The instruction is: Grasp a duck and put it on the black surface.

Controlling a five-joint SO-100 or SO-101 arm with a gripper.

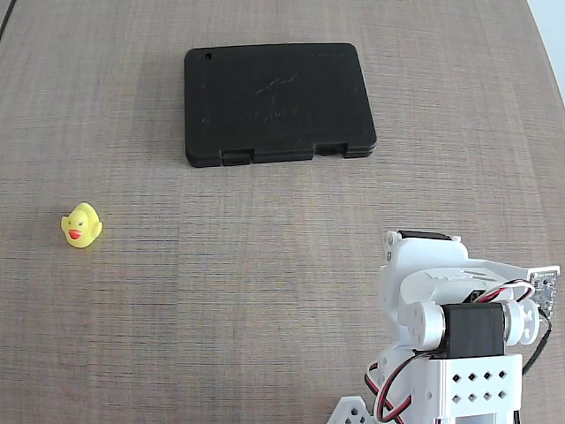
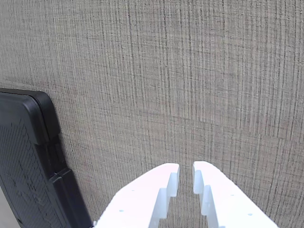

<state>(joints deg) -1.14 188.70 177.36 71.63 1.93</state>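
1. A small yellow duck point(image 1: 81, 224), smooth and rounded like moulded rubber, with a red-orange beak and dark eye dots, sits upright on the table at the left edge of the fixed view. It is well apart from the arm and out of sight in the wrist view.

2. The black surface point(image 1: 279, 103), a flat matte rectangular case with rounded corners, lies at top centre of the fixed view. Two latch notches cut its near edge, and faint embossed marks cross its lid. It sits well apart from the duck, with nothing resting on it.

3. In the wrist view the same case point(image 2: 23, 161) fills the lower left corner, off to the left of the fingers, showing a finely ribbed lid, a rounded corner and a stepped latch recess.

4. The table point(image 1: 265, 309) is a flat grey-brown laminate with a fine woven, woodgrain-like texture that runs across both views.

5. The gripper point(image 2: 185, 172) enters the wrist view from the bottom edge: two white plastic fingers point(image 2: 156, 194) with stepped inner faces and blunt squared tips. Only a narrow slit separates the tips, and nothing sits between them, so the gripper reads as closed and empty above bare table.

6. The arm point(image 1: 459, 336), made of white printed plastic with black servo blocks and red, black and white wires, sits folded at the lower right of the fixed view.
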